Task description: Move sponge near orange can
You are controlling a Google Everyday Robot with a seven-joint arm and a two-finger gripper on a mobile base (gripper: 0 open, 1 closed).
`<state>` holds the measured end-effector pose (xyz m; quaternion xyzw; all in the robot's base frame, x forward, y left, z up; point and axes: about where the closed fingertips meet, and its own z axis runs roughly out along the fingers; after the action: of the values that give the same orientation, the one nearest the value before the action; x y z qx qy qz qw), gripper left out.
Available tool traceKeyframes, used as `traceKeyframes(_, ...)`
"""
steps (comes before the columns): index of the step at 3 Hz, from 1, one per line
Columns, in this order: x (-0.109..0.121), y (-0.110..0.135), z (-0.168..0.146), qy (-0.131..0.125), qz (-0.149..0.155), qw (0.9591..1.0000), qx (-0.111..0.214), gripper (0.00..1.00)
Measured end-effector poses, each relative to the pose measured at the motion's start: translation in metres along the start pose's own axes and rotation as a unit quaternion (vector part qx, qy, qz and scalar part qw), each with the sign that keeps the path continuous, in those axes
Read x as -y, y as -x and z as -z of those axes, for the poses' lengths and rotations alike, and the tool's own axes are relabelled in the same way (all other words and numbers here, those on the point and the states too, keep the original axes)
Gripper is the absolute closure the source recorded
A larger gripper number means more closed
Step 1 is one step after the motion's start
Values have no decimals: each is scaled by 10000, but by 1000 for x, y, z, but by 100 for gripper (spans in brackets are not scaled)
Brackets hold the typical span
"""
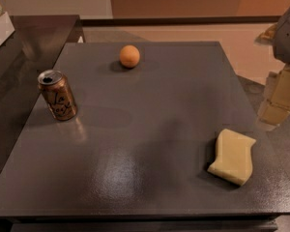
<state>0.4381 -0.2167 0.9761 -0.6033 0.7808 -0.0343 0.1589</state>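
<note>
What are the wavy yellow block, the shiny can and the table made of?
The sponge looks like soft foam: matte, pale yellow, thick, with wavy edges. The orange can looks like metal: glossy copper sides and a silver rim. The table has a dark grey, faintly pebbled, softly shiny coating; underneath, I cannot tell. The gripper hangs beyond the table's right edge.

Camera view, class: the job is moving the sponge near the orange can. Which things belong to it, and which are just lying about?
Job: sponge, front right; orange can, left; tool, far right, off the table.
Lying about: orange fruit, at the back.
</note>
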Motion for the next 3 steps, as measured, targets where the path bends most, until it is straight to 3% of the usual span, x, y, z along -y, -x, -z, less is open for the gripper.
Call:
traceKeyframes(1, 0, 0, 1, -14, -13, 10000, 2, 0)
traceKeyframes(3, -36, -5, -20, 357, -271, 9976, 534, 0)
